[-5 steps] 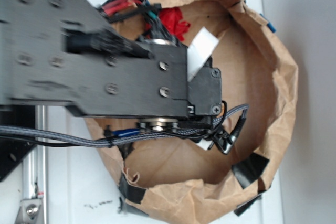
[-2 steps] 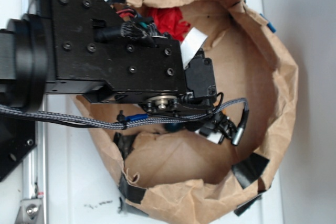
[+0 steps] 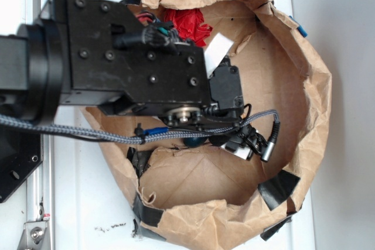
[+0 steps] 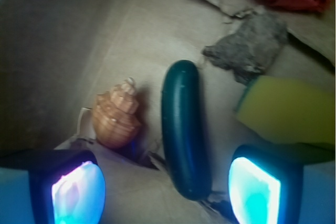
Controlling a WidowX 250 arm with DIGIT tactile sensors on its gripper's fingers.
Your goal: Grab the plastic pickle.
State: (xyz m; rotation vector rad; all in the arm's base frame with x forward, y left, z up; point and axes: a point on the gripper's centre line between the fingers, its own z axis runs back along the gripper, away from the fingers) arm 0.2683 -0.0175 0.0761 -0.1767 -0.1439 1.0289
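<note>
Dark green and glossy, the plastic pickle [image 4: 182, 129] lies on the brown paper between the seashell [image 4: 116, 114] and the yellow sponge [image 4: 286, 109]. Spread fingers [image 4: 79, 187] straddle its near end, untouched; descent and closing remain, so the grab looks roughly half done.

I'm keeping the gripper [image 4: 167, 187] spread wide, nothing between its fingers. The arm [image 3: 105, 68] is reaching in from the left.

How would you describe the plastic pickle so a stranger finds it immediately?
Look on the brown paper floor in the wrist view, between the open gripper fingers. The plastic pickle lies between a tan seashell and a yellow sponge; only it is dark green, glossy and elongated.
</note>
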